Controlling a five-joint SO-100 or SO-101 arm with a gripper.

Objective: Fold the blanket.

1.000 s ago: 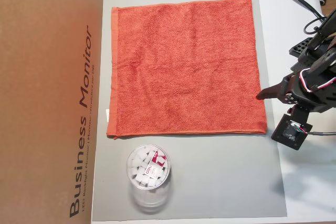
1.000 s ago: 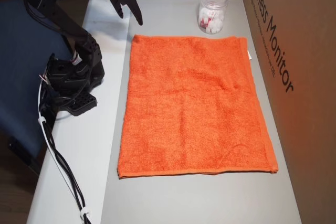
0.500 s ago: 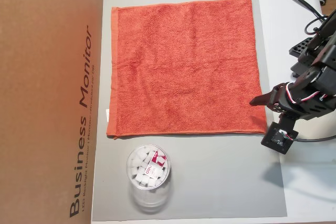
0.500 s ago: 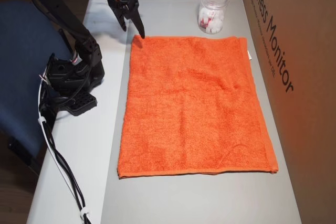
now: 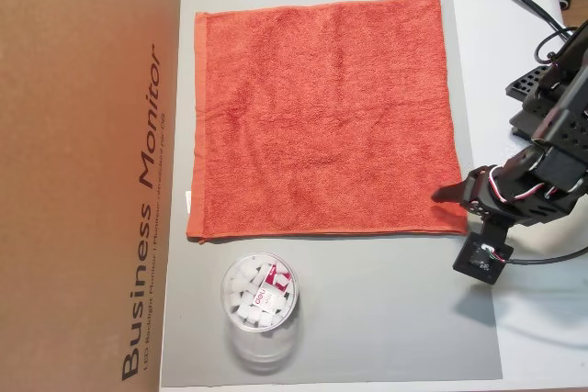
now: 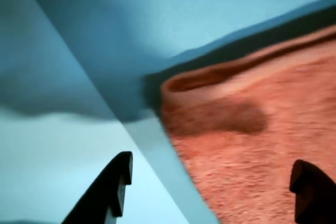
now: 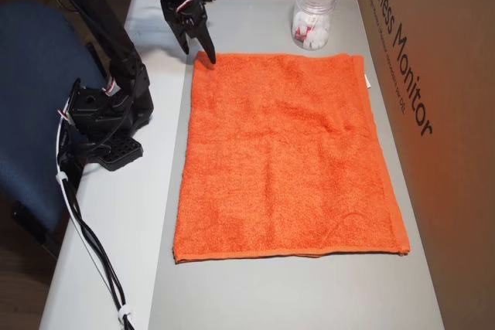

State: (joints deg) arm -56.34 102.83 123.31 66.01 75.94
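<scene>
One cardboard box (image 5: 87,172) marked "Business Monitor" fills 9 o'clock side of an overhead view; grey mat (image 5: 367,319) beside it, on white table (image 7: 116,214)
Blanket (image 5: 322,117) spread flat on mat, folded in half, small white tag (image 5: 186,199) on box-side edge
Black arm (image 7: 104,36) stands off mat
Clear plastic cup (image 5: 260,298) at 6 o'clock of blanket, apart from it
Gripper (image 7: 196,46) over blanket corner, fingers spread wide in wrist view, one either side of corner (image 6: 184,85), nothing held
</scene>
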